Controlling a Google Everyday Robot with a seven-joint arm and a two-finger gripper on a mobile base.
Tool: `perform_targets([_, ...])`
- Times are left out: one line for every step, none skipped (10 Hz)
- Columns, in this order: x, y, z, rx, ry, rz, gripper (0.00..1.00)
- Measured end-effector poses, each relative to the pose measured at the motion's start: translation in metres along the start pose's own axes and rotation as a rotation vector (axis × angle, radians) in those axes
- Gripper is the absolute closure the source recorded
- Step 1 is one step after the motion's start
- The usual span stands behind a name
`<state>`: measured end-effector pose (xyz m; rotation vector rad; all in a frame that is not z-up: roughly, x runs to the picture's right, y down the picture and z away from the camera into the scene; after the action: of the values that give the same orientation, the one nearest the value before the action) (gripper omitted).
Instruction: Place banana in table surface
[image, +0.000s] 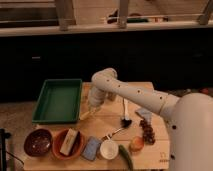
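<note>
My gripper (94, 107) hangs at the end of the white arm, just right of the green tray (57, 100), over the left part of the light wooden table surface (111, 121). It is shut on the banana (86, 116), a small pale-yellow fruit that sticks out down and to the left below the fingers. The banana is close above the tabletop near the tray's front right corner; I cannot tell whether it touches the wood.
Along the front edge stand a dark red bowl (37, 143), an orange bowl with a tan block (68, 142), a blue item (91, 148), a white cup (108, 149), a green vegetable (125, 156) and an orange fruit (136, 144). Grapes (147, 131) and a dark spoon (125, 113) lie right.
</note>
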<state>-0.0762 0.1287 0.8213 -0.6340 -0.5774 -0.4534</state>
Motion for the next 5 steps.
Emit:
perform_targets([0.006, 0.003, 0.003, -0.002, -0.005, 0.001, 1.00])
perform_targets([0.012, 0.006, 0.005, -0.003, -0.009, 0.003, 0.96])
perform_targets([0.016, 0.009, 0.007, -0.008, -0.013, 0.006, 0.87])
perform_targets([0.019, 0.010, 0.008, -0.008, -0.018, 0.010, 0.78])
perform_targets([0.023, 0.013, 0.010, -0.013, -0.025, 0.016, 0.67])
